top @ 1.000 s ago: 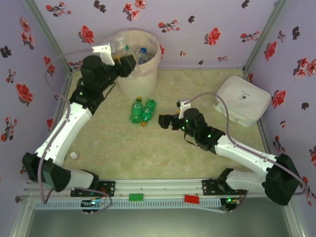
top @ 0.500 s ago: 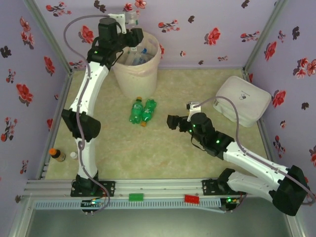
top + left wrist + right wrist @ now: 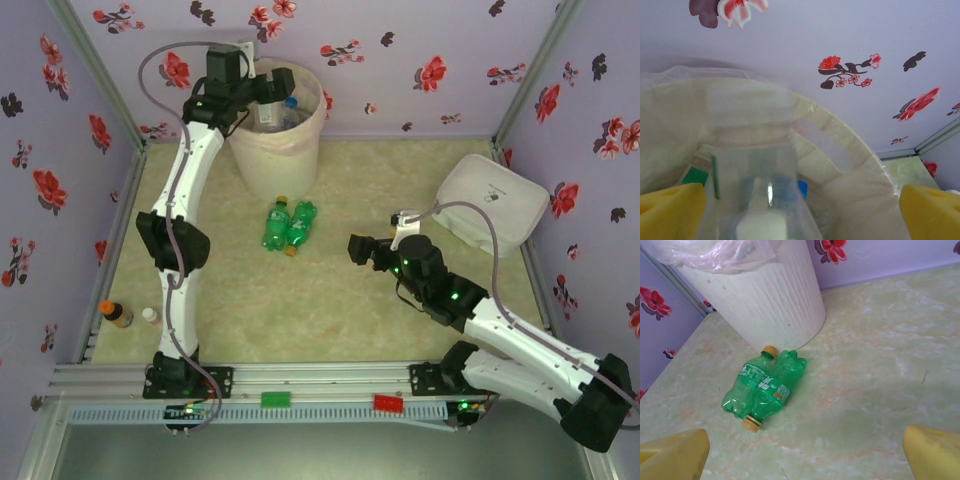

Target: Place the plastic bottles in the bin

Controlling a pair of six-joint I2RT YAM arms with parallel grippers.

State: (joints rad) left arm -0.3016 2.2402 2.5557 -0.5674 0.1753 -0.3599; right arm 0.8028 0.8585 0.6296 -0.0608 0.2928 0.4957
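Observation:
The bin [image 3: 275, 165] stands at the back left, with several bottles [image 3: 288, 105] inside. My left gripper [image 3: 275, 85] hangs over its mouth, open. In the left wrist view a blurred clear bottle [image 3: 755, 175] sits between the wide-apart yellow pads [image 3: 672, 210], loose above the bin's bagged rim [image 3: 855, 165]. Two green bottles [image 3: 275, 228] [image 3: 300, 225] lie side by side on the table in front of the bin. My right gripper [image 3: 355, 247] is open and empty, just right of them. From the right wrist, the green pair [image 3: 765, 382] lies ahead of the open gripper [image 3: 805, 455].
A flat white box [image 3: 490, 205] sits at the right wall. An orange-red bottle [image 3: 117, 314] and a small white object [image 3: 150, 315] stand by the left wall near the front. Flowered walls close in three sides.
My left arm moved from beside the bin to over its mouth, then its jaws opened and let the clear bottle go. My right gripper drifted a little right, staying open.

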